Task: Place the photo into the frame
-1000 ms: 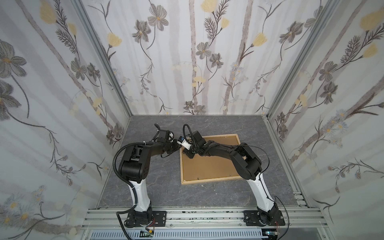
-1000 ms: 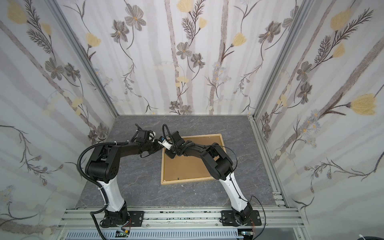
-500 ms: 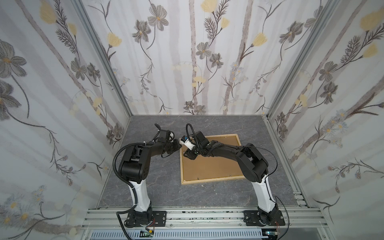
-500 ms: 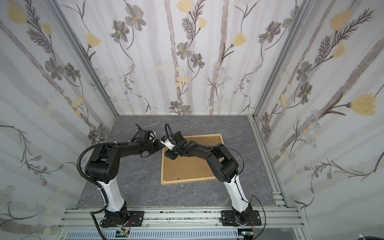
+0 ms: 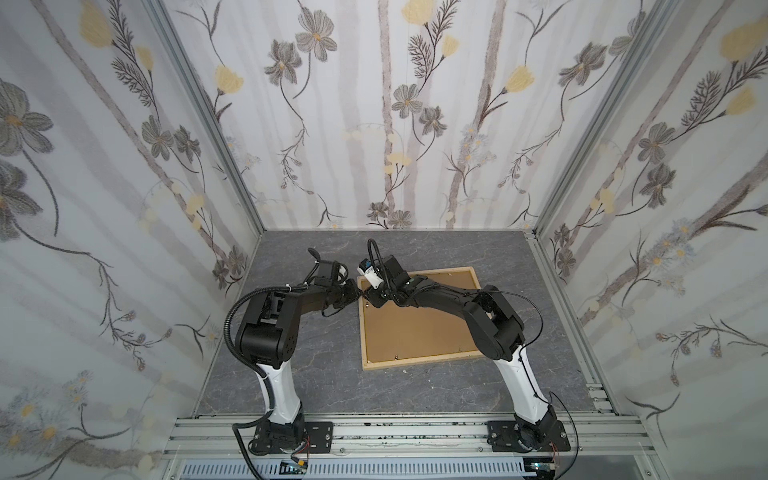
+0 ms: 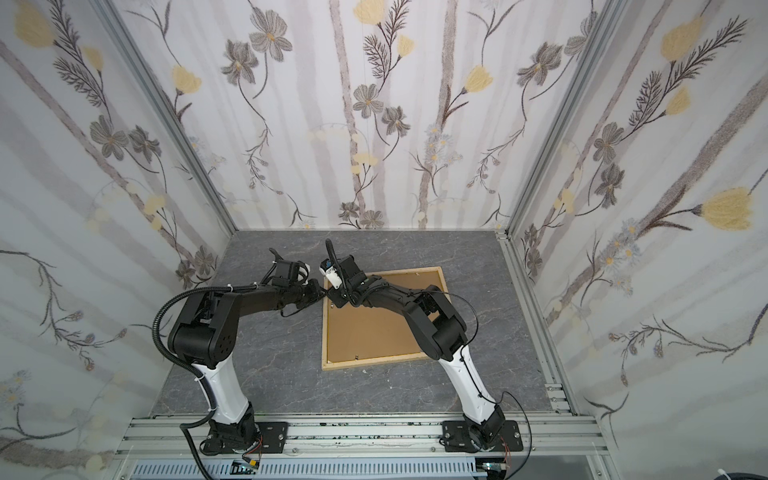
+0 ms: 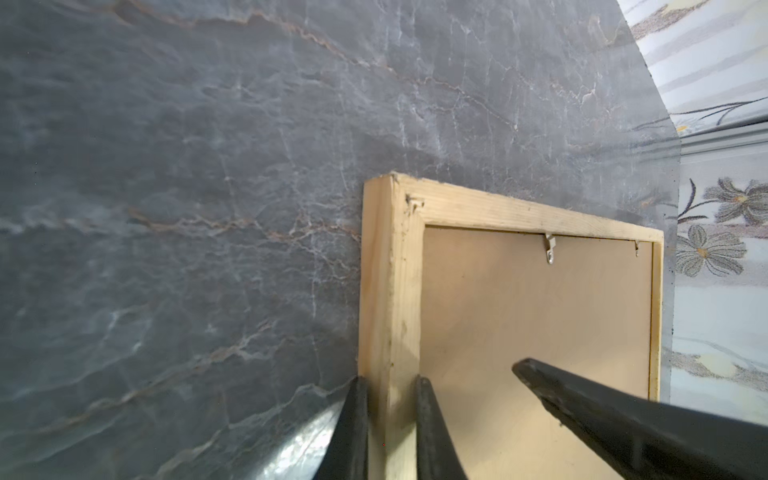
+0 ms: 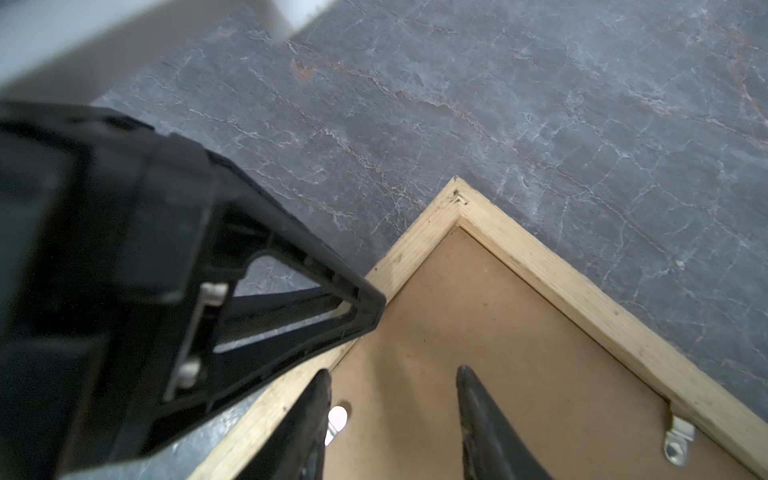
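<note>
The frame (image 7: 390, 291) has one strip pinched in the left claw (image 7: 390, 380).

The frame (image 5: 419, 360) (image 6: 374, 360) is a rectangle of thin pale wood strips. It lies flat, back side up, on the grey table (image 5: 332, 374), right of centre and slightly askew in both top views. A brown backing panel (image 5: 415, 328) fills its opening, with small metal tabs (image 7: 550, 251) along the inner edge.

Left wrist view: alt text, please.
The left claw grips the side rail of the light wooden frame, one finger on each side. The frame lies back-up on the grey marbled table, its brown backing panel in place; one finger of the right claw extends over the panel.
</note>
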